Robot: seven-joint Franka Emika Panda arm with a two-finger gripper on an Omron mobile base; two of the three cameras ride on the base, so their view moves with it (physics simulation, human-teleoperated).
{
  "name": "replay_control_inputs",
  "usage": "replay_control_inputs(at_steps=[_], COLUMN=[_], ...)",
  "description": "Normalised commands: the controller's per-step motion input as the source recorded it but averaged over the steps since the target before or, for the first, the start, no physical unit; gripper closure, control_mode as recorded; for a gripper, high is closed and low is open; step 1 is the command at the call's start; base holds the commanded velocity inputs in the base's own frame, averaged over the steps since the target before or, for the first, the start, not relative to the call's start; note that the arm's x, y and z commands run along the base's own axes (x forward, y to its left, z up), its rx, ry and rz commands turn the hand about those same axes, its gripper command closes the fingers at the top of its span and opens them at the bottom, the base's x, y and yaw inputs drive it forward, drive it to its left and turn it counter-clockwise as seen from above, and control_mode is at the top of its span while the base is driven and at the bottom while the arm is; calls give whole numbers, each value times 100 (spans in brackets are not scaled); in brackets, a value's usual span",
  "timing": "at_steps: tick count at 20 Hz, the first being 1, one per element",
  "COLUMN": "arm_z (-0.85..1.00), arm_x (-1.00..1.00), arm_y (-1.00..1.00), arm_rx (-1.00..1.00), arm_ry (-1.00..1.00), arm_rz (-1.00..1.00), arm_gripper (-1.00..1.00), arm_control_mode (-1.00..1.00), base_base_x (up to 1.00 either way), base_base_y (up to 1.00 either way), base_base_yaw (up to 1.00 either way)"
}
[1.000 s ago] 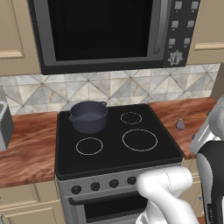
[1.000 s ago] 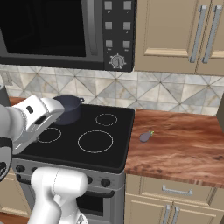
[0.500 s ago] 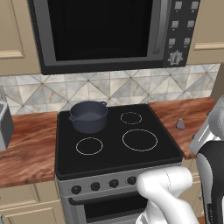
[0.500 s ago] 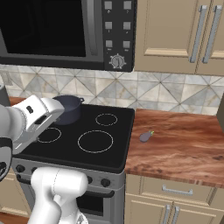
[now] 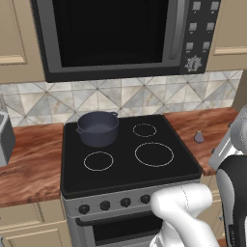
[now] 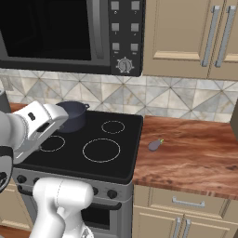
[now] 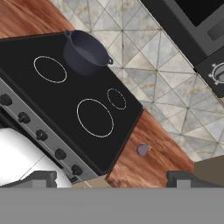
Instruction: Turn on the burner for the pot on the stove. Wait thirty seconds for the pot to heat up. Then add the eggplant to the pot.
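The dark blue-grey pot [image 5: 98, 128] [image 6: 72, 115] [image 7: 85, 53] stands on the back left ring of the stove [image 5: 125, 170] [image 6: 118, 155] [image 7: 65, 94]. Along the stove's grey front runs a row of black knobs [image 5: 105, 205] [image 7: 41, 135]. The small grey-purple eggplant [image 5: 198, 137] [image 6: 155, 145] [image 7: 143, 150] lies on the wooden counter just right of the stove. My gripper [image 7: 112, 179] hangs high above the stove's front right corner, open with nothing between its fingers, well apart from the knobs, pot and eggplant.
A black-windowed microwave [image 5: 120, 34] [image 6: 69, 32] hangs over the stove. Wooden counter [image 5: 29, 164] [image 6: 195, 160] runs on both sides. A grey appliance [image 5: 5, 140] sits at the far left. Beige wall cabinets [image 6: 186, 37] are at upper right, with drawers [image 6: 186, 202] under the counter.
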Motion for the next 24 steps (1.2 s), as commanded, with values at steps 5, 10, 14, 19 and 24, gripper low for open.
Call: replay_control_inputs(at_steps=[5,10,14,19,24], arm_z=[0,0,0,0,0], arm_x=[0,0,0,0,0], arm_y=[0,0,0,0,0], arm_rx=[0,0,0,0,0], arm_ry=[0,0,0,0,0], arm_rz=[0,0,0,0,0], arm_gripper=[-100,-100,-100,-100,-100], arm_control_mode=[-100,-100,-100,-100,-100], base_base_x=[0,0,0,0,0], base_base_y=[0,0,0,0,0], base_base_yaw=[0,0,0,0,0])
